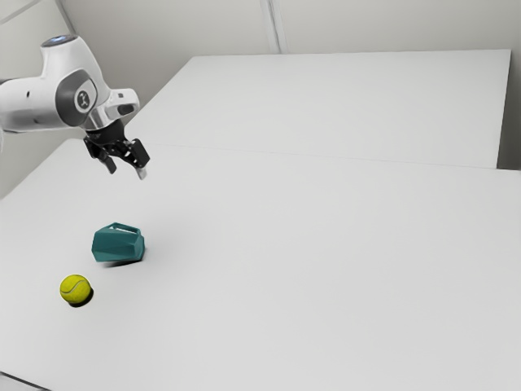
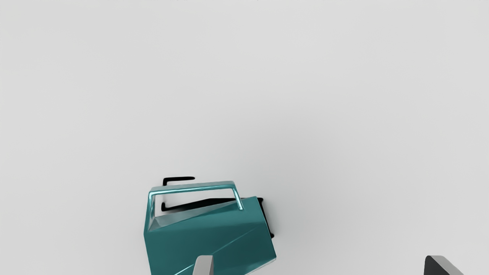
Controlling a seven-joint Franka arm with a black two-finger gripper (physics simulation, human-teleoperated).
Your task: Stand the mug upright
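Note:
High over the table, the black gripper [image 1: 127,169] hangs in the exterior view, above and behind the mug, with nothing held. A teal faceted mug [image 1: 118,243] lies on its side on the white table, its handle pointing up. In the wrist view the gripper [image 2: 319,263] has its two fingertips wide apart. One fingertip overlaps the body of the mug [image 2: 214,233] from above, and the handle stands out from the mug's side. Part of the mug is cut off at the picture's edge.
A yellow tennis ball [image 1: 75,289] rests near the mug, toward the exterior view's lower left. The white table [image 1: 326,269] extends widely toward the exterior view's right, with a raised white surface [image 1: 342,106] behind it.

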